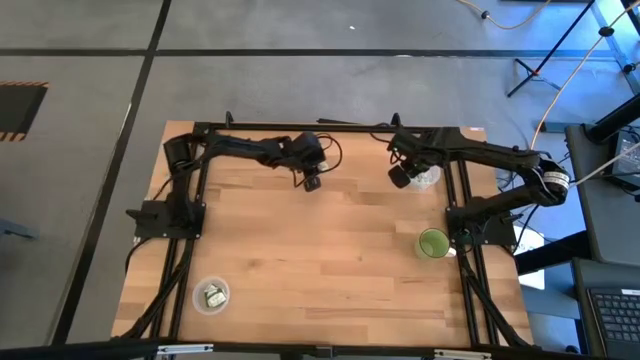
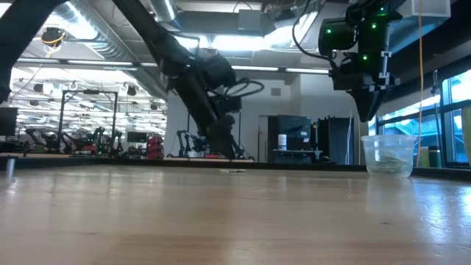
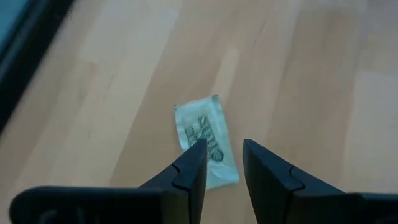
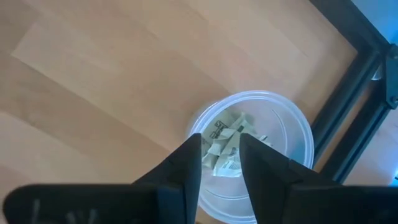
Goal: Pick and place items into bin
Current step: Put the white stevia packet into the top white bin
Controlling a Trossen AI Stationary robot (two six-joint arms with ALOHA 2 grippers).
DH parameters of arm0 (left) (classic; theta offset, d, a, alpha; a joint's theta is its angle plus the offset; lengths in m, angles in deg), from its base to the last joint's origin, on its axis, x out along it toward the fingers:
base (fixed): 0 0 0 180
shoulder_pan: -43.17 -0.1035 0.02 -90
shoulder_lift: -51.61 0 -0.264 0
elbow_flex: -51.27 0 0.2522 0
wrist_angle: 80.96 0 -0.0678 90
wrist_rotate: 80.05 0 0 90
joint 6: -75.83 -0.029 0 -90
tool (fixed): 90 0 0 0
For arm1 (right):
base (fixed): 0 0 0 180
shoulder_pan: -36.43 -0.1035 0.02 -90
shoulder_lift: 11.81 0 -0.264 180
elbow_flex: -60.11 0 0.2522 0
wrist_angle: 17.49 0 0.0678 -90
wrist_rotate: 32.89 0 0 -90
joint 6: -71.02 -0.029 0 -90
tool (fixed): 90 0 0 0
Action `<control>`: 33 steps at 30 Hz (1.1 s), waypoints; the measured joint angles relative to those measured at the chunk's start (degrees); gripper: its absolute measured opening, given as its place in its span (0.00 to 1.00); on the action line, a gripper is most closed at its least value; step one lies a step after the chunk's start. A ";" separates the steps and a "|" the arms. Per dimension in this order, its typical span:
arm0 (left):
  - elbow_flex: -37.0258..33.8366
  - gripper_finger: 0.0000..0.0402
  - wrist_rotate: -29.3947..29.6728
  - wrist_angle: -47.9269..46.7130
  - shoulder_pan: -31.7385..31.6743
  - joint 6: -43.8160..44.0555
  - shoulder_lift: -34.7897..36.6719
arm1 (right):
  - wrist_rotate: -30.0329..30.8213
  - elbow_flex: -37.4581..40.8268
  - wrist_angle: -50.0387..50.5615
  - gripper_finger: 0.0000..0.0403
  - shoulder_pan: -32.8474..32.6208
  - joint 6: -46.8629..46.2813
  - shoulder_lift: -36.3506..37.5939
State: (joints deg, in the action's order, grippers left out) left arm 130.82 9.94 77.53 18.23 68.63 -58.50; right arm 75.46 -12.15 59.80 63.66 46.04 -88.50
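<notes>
Left gripper (image 3: pixel 222 163), fingers slightly parted and empty, hangs low over a pale green packet (image 3: pixel 205 140) near the table's (image 1: pixel 340 250) far edge, so pickup is in hand, I judge; next: descend, clench; right gripper (image 4: pixel 219 155), parted, hovers above the clear bin (image 4: pixel 292 134) of packets.
</notes>
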 joint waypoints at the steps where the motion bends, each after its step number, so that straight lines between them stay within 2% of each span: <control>1: 0.62 0.24 0.02 -1.19 -0.10 -0.02 -0.62 | 0.00 0.00 -0.02 0.28 -0.16 -0.02 0.00; 8: 1.67 0.24 3.60 -2.64 -0.36 0.67 -3.56 | 0.00 0.00 -0.13 0.28 -0.23 0.25 0.00; 16: 1.96 0.23 3.59 -3.90 -0.36 0.58 -4.80 | 0.00 0.00 -0.55 0.28 -0.23 1.32 0.00; 26: 1.87 0.03 2.11 -5.36 -0.34 0.35 -4.93 | 0.01 0.00 -1.42 0.28 -0.23 1.46 0.00; 33: 1.66 0.01 2.01 -5.93 -0.14 -1.09 -4.04 | 0.07 0.00 -3.84 0.28 -0.79 3.17 0.51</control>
State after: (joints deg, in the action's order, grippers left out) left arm 132.48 11.95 71.60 18.10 67.54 -62.55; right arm 75.53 -12.15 55.96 62.87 49.22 -87.98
